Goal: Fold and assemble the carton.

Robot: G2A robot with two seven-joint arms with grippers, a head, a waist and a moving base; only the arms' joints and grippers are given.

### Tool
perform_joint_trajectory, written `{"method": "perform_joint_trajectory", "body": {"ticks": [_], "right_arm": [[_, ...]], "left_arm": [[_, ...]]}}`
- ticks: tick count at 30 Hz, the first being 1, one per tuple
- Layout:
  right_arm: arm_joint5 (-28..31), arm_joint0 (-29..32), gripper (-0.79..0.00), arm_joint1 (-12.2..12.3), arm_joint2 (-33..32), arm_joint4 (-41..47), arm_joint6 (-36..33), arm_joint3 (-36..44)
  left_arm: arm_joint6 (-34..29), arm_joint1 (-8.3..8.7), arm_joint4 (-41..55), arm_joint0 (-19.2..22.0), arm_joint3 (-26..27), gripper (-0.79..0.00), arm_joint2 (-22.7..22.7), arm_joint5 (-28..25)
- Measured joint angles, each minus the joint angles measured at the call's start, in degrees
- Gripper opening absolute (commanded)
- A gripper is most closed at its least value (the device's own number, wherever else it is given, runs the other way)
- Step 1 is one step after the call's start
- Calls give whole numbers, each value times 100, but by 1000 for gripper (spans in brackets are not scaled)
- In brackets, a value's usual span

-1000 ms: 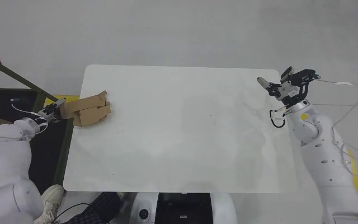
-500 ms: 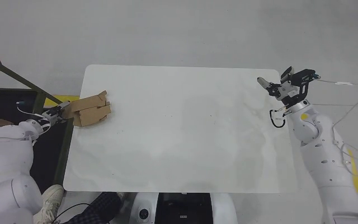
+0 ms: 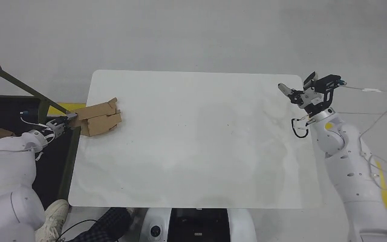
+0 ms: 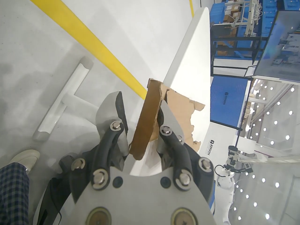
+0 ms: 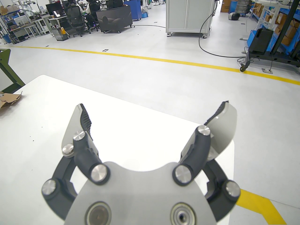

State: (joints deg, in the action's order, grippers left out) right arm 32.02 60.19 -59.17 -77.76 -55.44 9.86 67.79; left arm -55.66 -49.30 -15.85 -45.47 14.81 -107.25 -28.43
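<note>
The brown cardboard carton (image 3: 100, 118), partly folded with flaps standing up, lies at the left edge of the white table (image 3: 199, 139). My left gripper (image 3: 68, 123) hangs just off that edge. In the left wrist view one carton flap (image 4: 147, 118) stands between the fingers of the left gripper (image 4: 140, 98). It leans on one finger (image 4: 167, 115), and a gap shows to the other, so the gripper is open. My right gripper (image 3: 296, 83) hovers open and empty over the far right corner; the right gripper (image 5: 152, 104) points out over the table's far edge.
A green metal frame (image 3: 27, 91) stands beside the table's left edge. A person's shoe (image 3: 54, 212) and checked trouser leg are on the floor by the near left corner. The broad table surface stretches between the arms.
My left gripper has moved a little toward the right, in toward the table edge, sliding along the flap. The carton has turned slightly. The right arm has kept still.
</note>
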Motion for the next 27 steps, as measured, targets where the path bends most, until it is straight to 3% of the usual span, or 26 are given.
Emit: {"method": "perform_joint_trajectory", "body": {"ticks": [1, 5, 20, 27], "right_arm": [[0, 0, 0, 0, 0, 0, 0, 0], [0, 0, 0, 0, 0, 0, 0, 0], [0, 0, 0, 0, 0, 0, 0, 0], [0, 0, 0, 0, 0, 0, 0, 0]], "left_arm": [[-48, 0, 60, 11, -4, -686, -7, 4], [-210, 4, 297, 45, 5, -785, -32, 28], [-860, 47, 1413, 210, 376, -785, -211, 14], [-1069, -56, 1789, 409, 756, -785, -27, 45]]}}
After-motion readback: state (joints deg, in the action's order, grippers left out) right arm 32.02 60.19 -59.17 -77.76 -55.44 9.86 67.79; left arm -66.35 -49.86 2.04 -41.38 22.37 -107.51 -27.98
